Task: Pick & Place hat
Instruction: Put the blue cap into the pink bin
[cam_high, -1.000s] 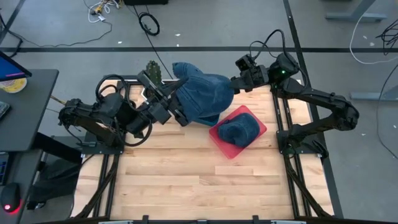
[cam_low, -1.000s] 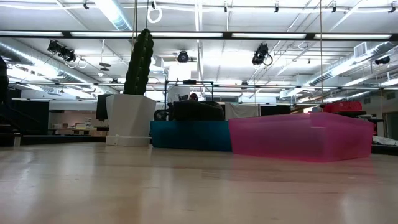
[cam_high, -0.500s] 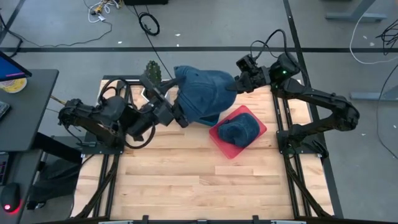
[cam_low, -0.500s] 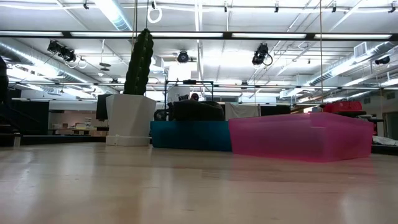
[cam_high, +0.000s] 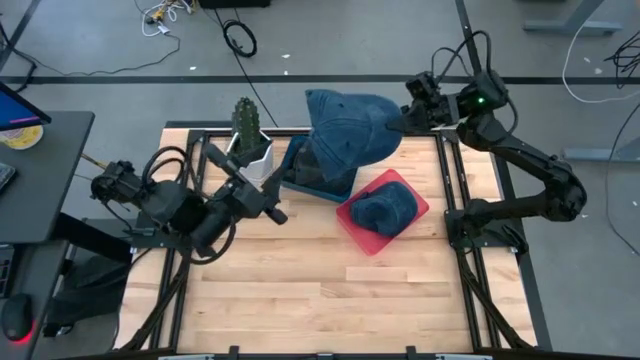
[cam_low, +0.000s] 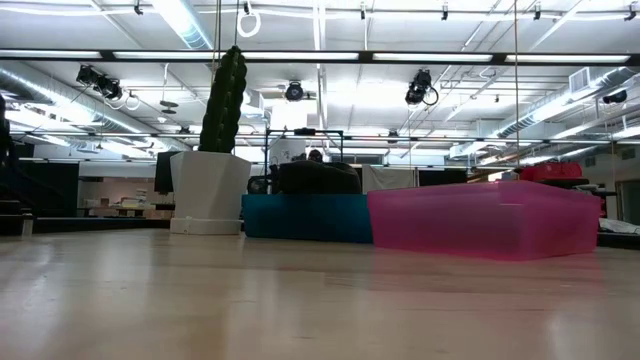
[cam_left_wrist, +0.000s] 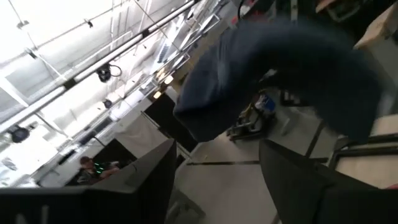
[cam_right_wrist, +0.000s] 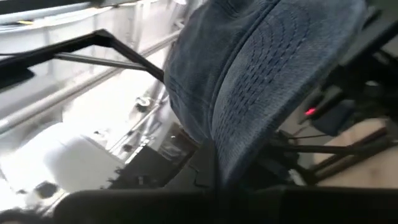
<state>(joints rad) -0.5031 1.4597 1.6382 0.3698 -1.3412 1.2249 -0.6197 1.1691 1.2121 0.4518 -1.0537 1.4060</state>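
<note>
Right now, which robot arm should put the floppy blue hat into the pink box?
The right one, probably. The right gripper is shut on the denim hat, holding it up just behind the pink bin. The left gripper is open, away from the hat.

Tall green cactus (cam_high: 245, 117) in white faceted pot (cam_high: 253, 150), upright at far left corner of light wooden tabletop (cam_high: 300, 290). Teal rectangular bin (cam_high: 312, 187) just beside pot. Translucent pink plastic bin (cam_high: 352, 230) next along, touching or nearly touching teal bin's corner. Same row in low view: cactus (cam_low: 223, 98), pot (cam_low: 209, 192), teal bin (cam_low: 306, 217), pink bin (cam_low: 483, 219). Dark desk (cam_high: 45, 170) left of table. Grey floor with looped black cable (cam_high: 239, 38) beyond.
</note>
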